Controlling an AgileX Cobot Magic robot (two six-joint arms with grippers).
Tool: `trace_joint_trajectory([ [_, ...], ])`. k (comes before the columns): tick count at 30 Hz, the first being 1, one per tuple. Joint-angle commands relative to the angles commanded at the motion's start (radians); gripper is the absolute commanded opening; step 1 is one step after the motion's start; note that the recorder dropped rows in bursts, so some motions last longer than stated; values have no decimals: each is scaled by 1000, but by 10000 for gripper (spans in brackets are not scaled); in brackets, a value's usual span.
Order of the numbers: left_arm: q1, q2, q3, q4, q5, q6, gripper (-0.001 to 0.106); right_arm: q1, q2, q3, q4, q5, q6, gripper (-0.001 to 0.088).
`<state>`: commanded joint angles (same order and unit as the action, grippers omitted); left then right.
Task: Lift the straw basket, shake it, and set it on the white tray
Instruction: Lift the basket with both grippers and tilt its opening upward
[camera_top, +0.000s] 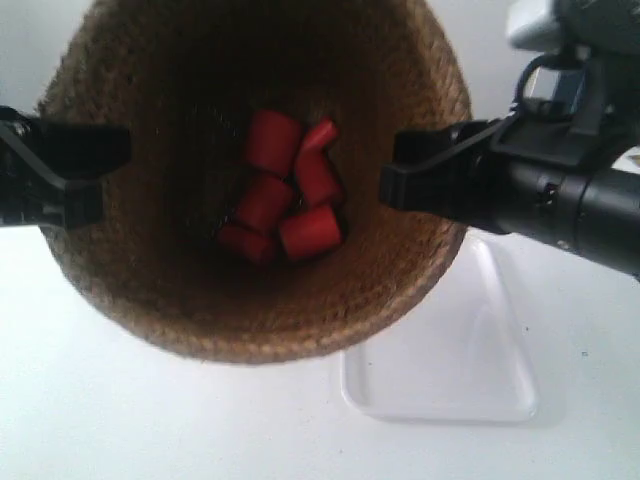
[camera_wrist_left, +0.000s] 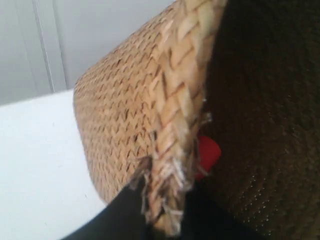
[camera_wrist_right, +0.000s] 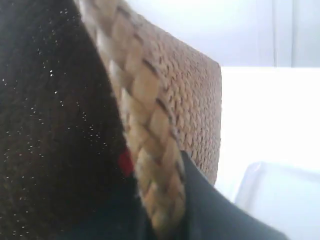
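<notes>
Straw basket (camera_top: 150, 250), held tilted above the counter (camera_top: 120, 420) with red cylindrical pieces (camera_top: 285, 190) heaped in its bottom, its braided rim clamped at opposite sides by the closed left pincer (camera_wrist_left: 160, 220) and the closed right pincer (camera_wrist_right: 165, 220); the white tray (camera_top: 450, 390) lies flat to its near right, partly beneath it.

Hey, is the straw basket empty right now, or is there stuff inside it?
Not empty. Several red cylindrical pieces lie clustered at the bottom of the straw basket.

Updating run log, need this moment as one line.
straw basket: lifted, tilted | left claw: shut on basket | right claw: shut on basket | contents: red pieces | white tray: on table
</notes>
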<state>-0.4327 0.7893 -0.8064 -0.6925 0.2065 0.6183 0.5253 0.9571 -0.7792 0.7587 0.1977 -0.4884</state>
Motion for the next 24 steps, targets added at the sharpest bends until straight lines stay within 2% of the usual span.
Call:
trace_joint_trajectory([
  [1,0,-26,-19,1,48,12,0,14,-34,-18,0,45,0,0],
  [3,0,-65,-24,-28,39,16,0,36,-83,-17,0,29,0,0],
  [5,0,-42,47,-42,-71,32,0,43,-70,49,-33,-131,-7,0],
  [6,0,2,97,-42,-160,34,0,43,-12,106,-48,-284,-12,0],
  [8,2,69,157,-35,-275,37,0,22,90,155,-22,-437,-48,0],
  [9,2,75,153,-40,-276,23,0,9,110,144,20,-405,-57,0],
  [10,0,58,134,-40,-224,19,0,2,93,122,36,-327,-57,0],
  [12,0,-11,71,-40,-86,17,0,2,-3,59,36,-106,-54,0],
  [14,0,-73,41,-40,-47,17,0,19,-86,18,60,-19,-4,0],
  [16,0,-90,64,-61,-65,15,0,31,-126,31,14,-75,-22,0],
  [17,0,-76,104,-66,-111,18,0,32,-117,73,-32,-165,-31,0],
  [19,0,7,195,-66,-268,18,0,32,-13,172,-26,-403,-33,0],
  [20,0,33,212,-66,-322,12,0,32,30,191,-26,-463,-42,0],
  [21,0,40,205,-66,-325,0,0,32,55,190,-25,-473,-58,0],
  [22,0,17,175,-61,-277,0,0,32,41,168,-25,-424,-58,0],
  [24,0,-47,102,-50,-150,9,0,33,-52,107,-29,-239,-56,0],
])
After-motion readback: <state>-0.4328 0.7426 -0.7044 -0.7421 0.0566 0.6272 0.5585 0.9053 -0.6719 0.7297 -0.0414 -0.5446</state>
